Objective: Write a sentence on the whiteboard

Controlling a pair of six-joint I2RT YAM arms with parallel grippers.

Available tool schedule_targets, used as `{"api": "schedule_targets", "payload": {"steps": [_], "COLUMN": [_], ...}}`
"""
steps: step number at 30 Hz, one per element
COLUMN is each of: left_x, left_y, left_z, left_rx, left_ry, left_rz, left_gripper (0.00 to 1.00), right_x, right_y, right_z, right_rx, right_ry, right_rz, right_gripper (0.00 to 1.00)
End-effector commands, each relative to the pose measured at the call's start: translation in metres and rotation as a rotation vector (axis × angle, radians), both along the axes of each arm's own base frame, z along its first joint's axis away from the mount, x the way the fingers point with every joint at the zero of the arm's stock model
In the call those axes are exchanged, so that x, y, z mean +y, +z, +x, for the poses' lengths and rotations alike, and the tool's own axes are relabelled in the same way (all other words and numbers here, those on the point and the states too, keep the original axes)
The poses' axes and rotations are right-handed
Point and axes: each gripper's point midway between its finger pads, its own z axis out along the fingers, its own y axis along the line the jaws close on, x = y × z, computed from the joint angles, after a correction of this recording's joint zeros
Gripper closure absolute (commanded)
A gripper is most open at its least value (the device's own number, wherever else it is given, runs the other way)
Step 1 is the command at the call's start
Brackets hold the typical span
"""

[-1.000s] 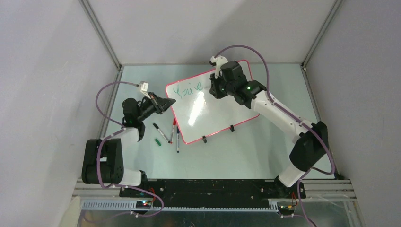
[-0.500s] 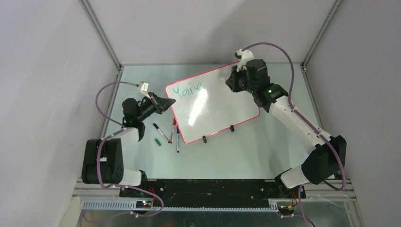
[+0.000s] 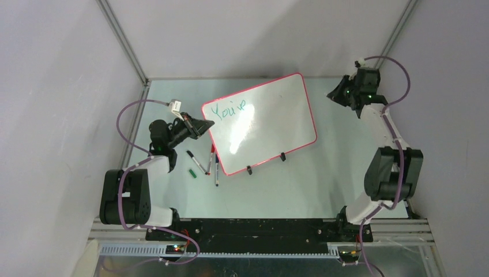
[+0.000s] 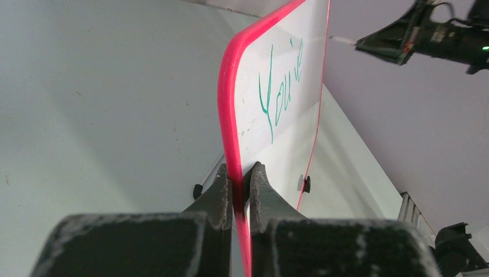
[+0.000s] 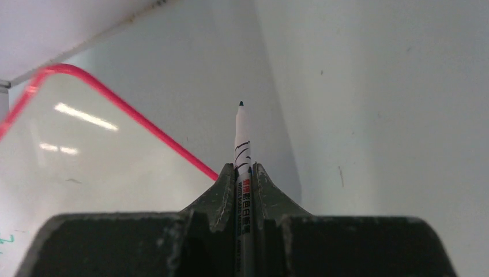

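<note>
Left of the whiteboard (image 3: 271, 121), the left gripper (image 3: 203, 128) pinches its rim; the sentence (image 3: 229, 108), one teal word, sits at its top-left corner; right of it, apart, the right gripper (image 3: 333, 95) clamps one marker (image 5: 240, 133); three loose markers (image 3: 196, 162) and one green cap (image 3: 193, 172) lie lower-left.

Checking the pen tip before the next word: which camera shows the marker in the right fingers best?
Right wrist: the marker juts out of the right gripper, shut on it, dark tip bare, past the whiteboard rim. Left wrist shows only a thin pale sliver far off; top external shows it too small to make out.
</note>
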Motion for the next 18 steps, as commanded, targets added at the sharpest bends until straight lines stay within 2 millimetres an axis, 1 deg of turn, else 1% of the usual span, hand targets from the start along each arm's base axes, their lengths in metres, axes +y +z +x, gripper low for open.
{"api": "schedule_targets", "payload": {"steps": [1, 2, 3, 4, 5, 9, 13, 14, 15, 16, 18], "left_x": [0.018, 0.018, 0.018, 0.018, 0.018, 0.019, 0.019, 0.020, 0.020, 0.020, 0.020], "left_y": [-0.057, -0.057, -0.057, -0.057, -0.057, -0.057, -0.056, -0.057, -0.058, -0.059, -0.059], "left_z": [0.005, 0.005, 0.005, 0.005, 0.005, 0.006, 0.008, 0.008, 0.009, 0.009, 0.009], "left_rx": [0.089, 0.090, 0.089, 0.088, 0.088, 0.089, 0.091, 0.098, 0.102, 0.104, 0.106], "left_ry": [0.107, 0.106, 0.105, 0.105, 0.105, 0.109, 0.114, 0.117, 0.118, 0.116, 0.111], "left_rz": [0.164, 0.164, 0.164, 0.164, 0.165, 0.163, 0.164, 0.168, 0.169, 0.172, 0.170], "left_gripper": [0.94, 0.92, 0.91, 0.91, 0.90, 0.87, 0.84, 0.83, 0.82, 0.82, 0.80], "right_x": [0.018, 0.019, 0.019, 0.022, 0.023, 0.035, 0.048, 0.052, 0.056, 0.059, 0.066], "right_y": [-0.032, -0.035, -0.045, -0.048, -0.057, -0.077, -0.087, -0.083, -0.087, -0.083, -0.092], "right_z": [0.007, 0.007, 0.011, 0.009, 0.012, 0.009, -0.005, -0.009, -0.016, -0.020, -0.038], "right_rx": [0.103, 0.117, 0.141, 0.163, 0.189, 0.271, 0.315, 0.305, 0.314, 0.303, 0.325], "right_ry": [0.077, 0.096, 0.110, 0.141, 0.155, 0.235, 0.307, 0.331, 0.348, 0.358, 0.361], "right_rz": [0.138, 0.170, 0.191, 0.227, 0.244, 0.318, 0.410, 0.425, 0.444, 0.448, 0.474], "right_gripper": [1.00, 1.00, 1.00, 1.00, 1.00, 1.00, 1.00, 1.00, 1.00, 1.00, 1.00]}}
